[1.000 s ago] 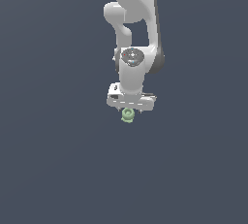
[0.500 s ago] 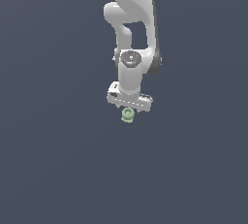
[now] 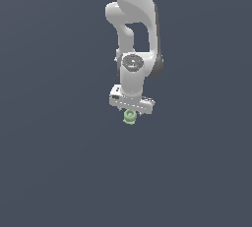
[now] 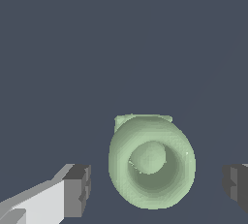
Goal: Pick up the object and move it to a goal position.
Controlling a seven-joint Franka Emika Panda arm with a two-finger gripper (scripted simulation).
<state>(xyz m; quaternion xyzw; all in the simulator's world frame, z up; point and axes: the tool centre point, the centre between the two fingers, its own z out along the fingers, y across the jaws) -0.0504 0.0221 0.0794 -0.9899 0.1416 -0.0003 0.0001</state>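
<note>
The white-grey, two-fingered gripper [image 4: 155, 189] of the robot arm is spread wide. In the wrist view its dark grey, blocky fingertip pads [image 4: 77, 190] stand one on each side of the object, and a strip of bare dark surface shows between each pad and the object, so neither pad touches it. One finger shows its pale grey shank running back from the pad; of the other only the dark pad at the picture's edge can be seen.

Between those pads lies the small, matte, pale-green, lumpy rounded object [image 4: 151, 167]. Seen from the wrist, it presents a ring-like rounded body with a hollow in its middle and a smaller rounded knob inside that hollow. A flat, flared rim with pointed corners sticks out from behind the body on the side away from the fingers.

In the exterior view the gripper [image 3: 131, 109] points downward, its broad white crossbar tilted slightly, and the green object [image 3: 129, 117] sits just beneath the crossbar, partly covered by it. Whether the object rests on the plain dark blue-grey floor [image 3: 54, 172] cannot be told from either view. Above the gripper, the glossy white robot arm [image 3: 134, 29] with dark joints rises to the frame's upper edge.
</note>
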